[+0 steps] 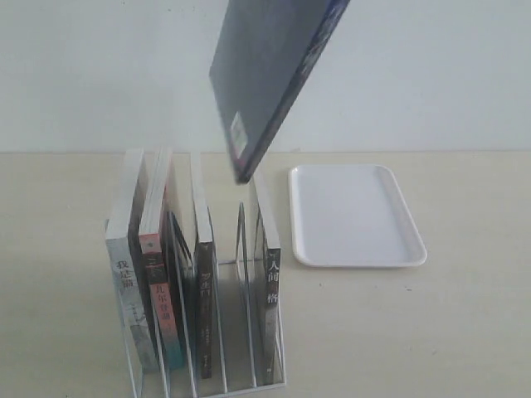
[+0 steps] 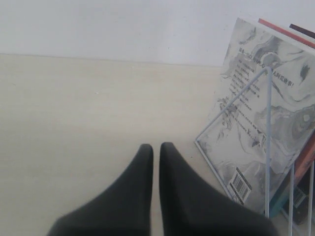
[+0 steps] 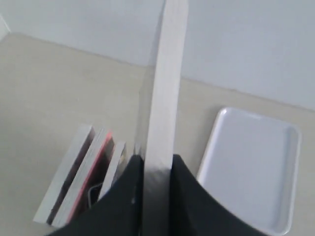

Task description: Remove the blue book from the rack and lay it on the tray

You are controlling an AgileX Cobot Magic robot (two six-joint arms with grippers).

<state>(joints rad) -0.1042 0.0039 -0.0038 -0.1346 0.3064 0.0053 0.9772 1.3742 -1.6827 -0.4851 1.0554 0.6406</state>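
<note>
Pale table (image 1: 465, 332) w/ rack (image 1: 241, 377) holding 4 books, tray (image 1: 357, 217) bare; right gripper (image 3: 156, 172) clamps blue book (image 1: 270, 75) aloft, left gripper (image 2: 156, 152) fingers nearly together, holding nothing.

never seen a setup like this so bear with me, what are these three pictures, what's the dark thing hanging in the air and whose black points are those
It is a robot with two arms, photographed three ways at one moment. The exterior view looks over a pale table. The other two come from cameras on the wrists, so the black points are the grippers' own fingers.

The dark thing is the thin dark blue book, lifted clear above the white wire rack, where four other books still stand. In the right wrist view the right gripper pinches that book's pale page edge.

The left gripper is shut, holds nothing, and hangs over bare table beside the rack.

The flat white plastic tray lies beside the rack with nothing on it.
</note>
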